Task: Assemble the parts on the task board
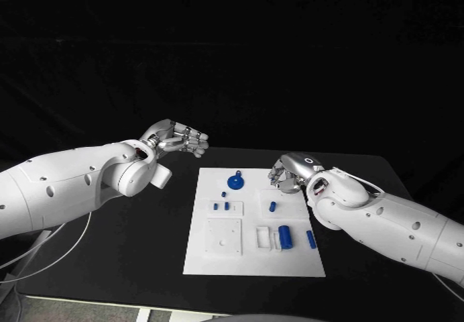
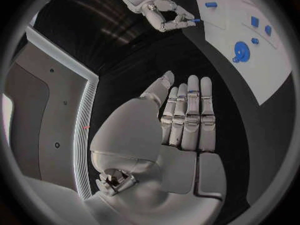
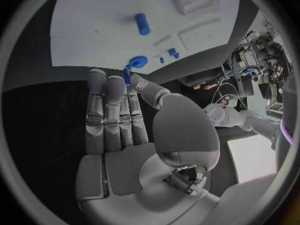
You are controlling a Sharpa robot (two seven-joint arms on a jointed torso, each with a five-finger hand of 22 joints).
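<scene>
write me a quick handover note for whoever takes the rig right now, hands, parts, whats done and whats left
Left hand: holds nothing, raised over the black table beside the board's far left corner.
Right hand: at the task board's far right edge, apparently pinching a small blue part between thumb and finger.
On the board: round blue part at the far end, three small blue pieces just nearer than it, a short blue piece mid-board, blue cylinder and slim blue bar lying near the right edge.
Done: I cannot tell whether any part is seated.
Left: place the pinched part, then the loose ones.
</scene>
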